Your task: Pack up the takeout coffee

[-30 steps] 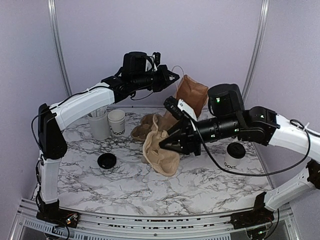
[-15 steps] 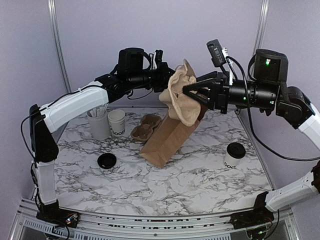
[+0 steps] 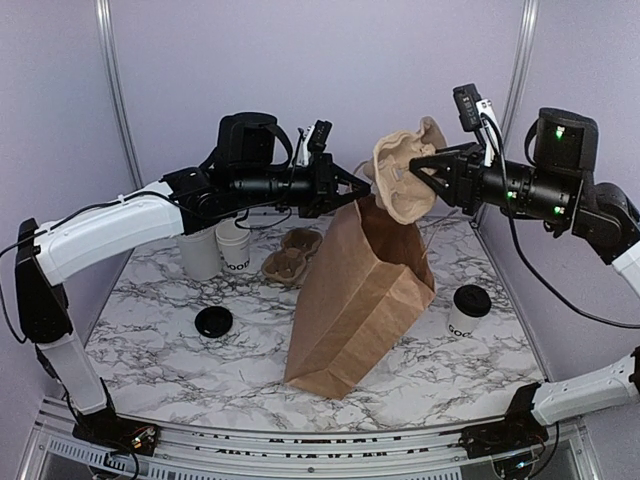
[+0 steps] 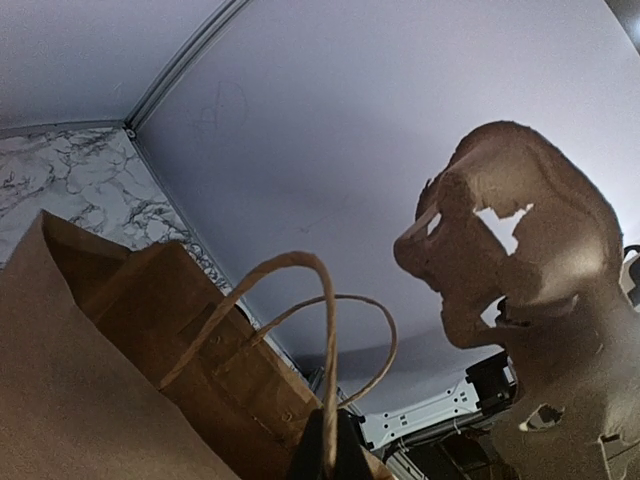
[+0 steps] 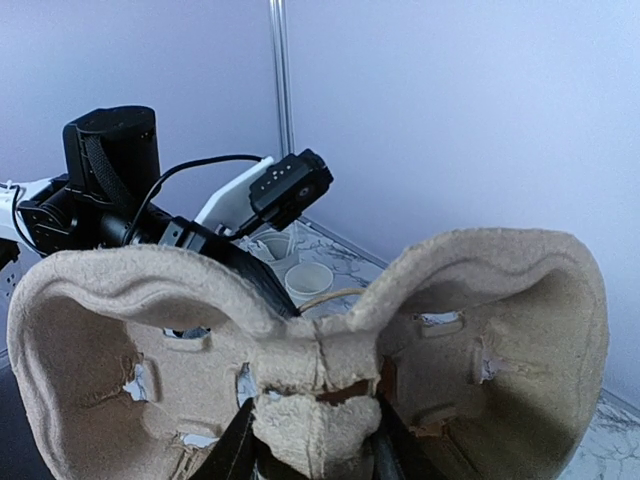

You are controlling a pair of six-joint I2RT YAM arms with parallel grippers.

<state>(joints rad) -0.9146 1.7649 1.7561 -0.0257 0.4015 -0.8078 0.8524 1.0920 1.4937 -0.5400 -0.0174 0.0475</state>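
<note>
Two grips at once. Pinched one twisted-paper loop handle (image 4: pixel 331 380) of the tall brown paper bag (image 3: pixel 355 290) in the left gripper (image 3: pixel 352 190), tips pressed together on it, the bag hanging tilted below that gripper with its base on the white-and-grey marbled table (image 3: pixel 200 375). Read that pinch only from the left wrist camera, one loop running down into the closed tips; from overhead, could not make out the handles.

Clamped the beige moulded-pulp cup tray (image 3: pixel 405 178) in the right gripper (image 3: pixel 432 165), jaws part-way apart on its middle, just beside the left gripper and above the bag's top edge. Saw the tray's hollow underside and two cup wells from the right wrist camera, one finger (image 5: pixel 235 450) at each side of the centre tab. Judged the tray clear of the handles from the left wrist camera alone.

Found the takeout coffee, a small white paper cup with dark lettering and a round black plastic lid (image 3: pixel 468 310), upright on the table well below the right gripper, near the bag's side away from the left gripper, touched by neither. Caught it overhead only.

Noted, well below the left gripper, a lidless white paper cup (image 3: pixel 235 245), a taller white canister of sticks (image 3: pixel 198 252), a loose black lid (image 3: pixel 213 321) and a second brown pulp tray (image 3: pixel 292 255).
</note>
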